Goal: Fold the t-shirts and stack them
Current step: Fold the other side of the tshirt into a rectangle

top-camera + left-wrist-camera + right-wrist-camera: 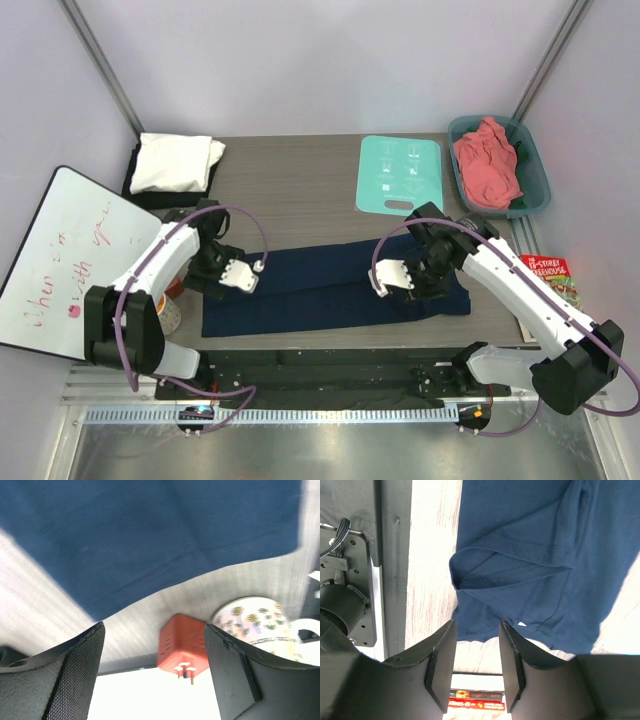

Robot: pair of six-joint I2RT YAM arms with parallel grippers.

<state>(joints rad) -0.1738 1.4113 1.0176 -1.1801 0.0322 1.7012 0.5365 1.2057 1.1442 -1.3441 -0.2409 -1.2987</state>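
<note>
Navy shirt (330,285) lies as a long folded strip across the table's middle, 9 to 3 o'clock. Left gripper (248,275) hangs at its 9 o'clock end, jaws wide and empty; right gripper (385,277) at the 3 o'clock end, jaws parted, holding nothing. White shirt (178,160) sits at 10 o'clock, pink shirt (487,160) at 2.

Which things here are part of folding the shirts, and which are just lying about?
Job: navy t-shirt, white t-shirt, black t-shirt beneath it, pink t-shirt, teal tub holding it.
Lying about: mint-green board, whiteboard, mug, book, red block.
</note>
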